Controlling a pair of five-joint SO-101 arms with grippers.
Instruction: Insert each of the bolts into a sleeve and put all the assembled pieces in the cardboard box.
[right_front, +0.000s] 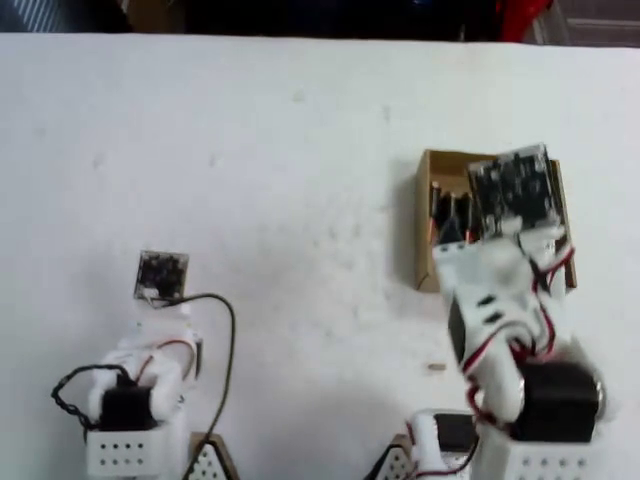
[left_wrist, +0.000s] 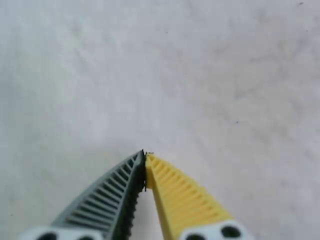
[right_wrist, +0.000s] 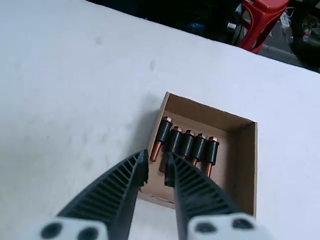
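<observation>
Cardboard box holds five sleeved bolts; right claw narrowly parted above, left claw closed.

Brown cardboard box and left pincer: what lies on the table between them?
Nothing: in the high view, the white table between the left pincer and the brown cardboard box is bare.

Matt cardboard box — coppery metal bolts, black sleeves.
</observation>
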